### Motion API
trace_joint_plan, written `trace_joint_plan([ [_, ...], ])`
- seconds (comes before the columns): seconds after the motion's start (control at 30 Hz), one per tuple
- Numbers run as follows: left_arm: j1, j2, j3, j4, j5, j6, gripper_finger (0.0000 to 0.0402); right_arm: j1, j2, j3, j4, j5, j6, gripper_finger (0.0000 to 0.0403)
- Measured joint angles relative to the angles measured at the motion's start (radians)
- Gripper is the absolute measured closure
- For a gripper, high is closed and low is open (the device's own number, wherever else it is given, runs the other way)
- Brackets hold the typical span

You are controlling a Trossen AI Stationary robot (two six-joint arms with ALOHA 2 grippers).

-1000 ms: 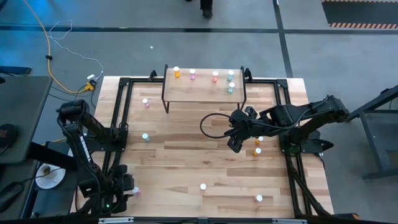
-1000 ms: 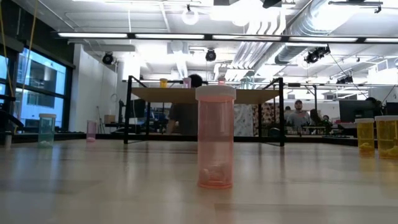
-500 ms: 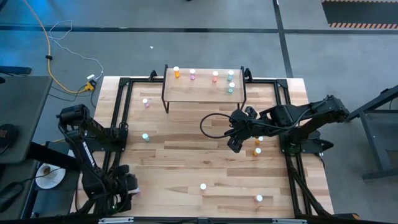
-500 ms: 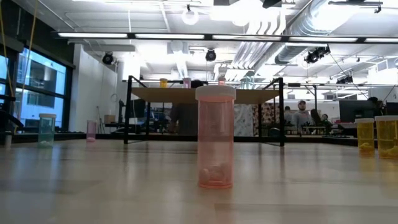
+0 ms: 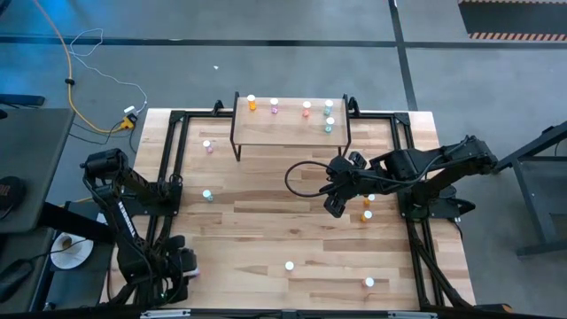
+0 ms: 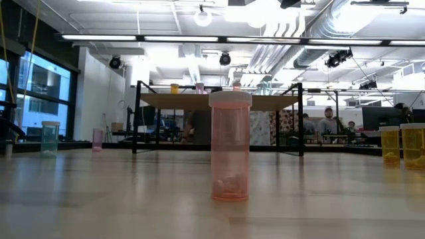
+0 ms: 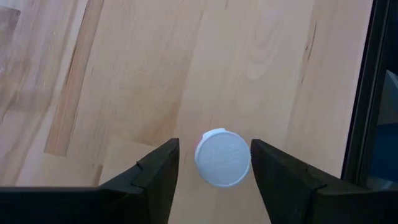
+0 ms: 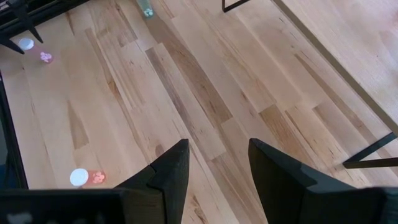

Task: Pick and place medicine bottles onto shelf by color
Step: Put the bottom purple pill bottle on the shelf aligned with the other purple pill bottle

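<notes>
Five bottles stand on the shelf.

Right end effector parted, empty, above table; pink bottle near.

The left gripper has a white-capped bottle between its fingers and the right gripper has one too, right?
Only half right. The left gripper straddles the white-capped bottle, but the right wrist view shows the right gripper with only bare table between its fingers.
</notes>
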Motion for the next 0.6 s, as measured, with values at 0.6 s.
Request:
trace_joint_plan([
  [0.6,0.000,-0.006,0.000,0.000,-0.008,0.001,0.0289,0.000,0.000,0.000,0.000,0.000,0.007,0.0245],
])
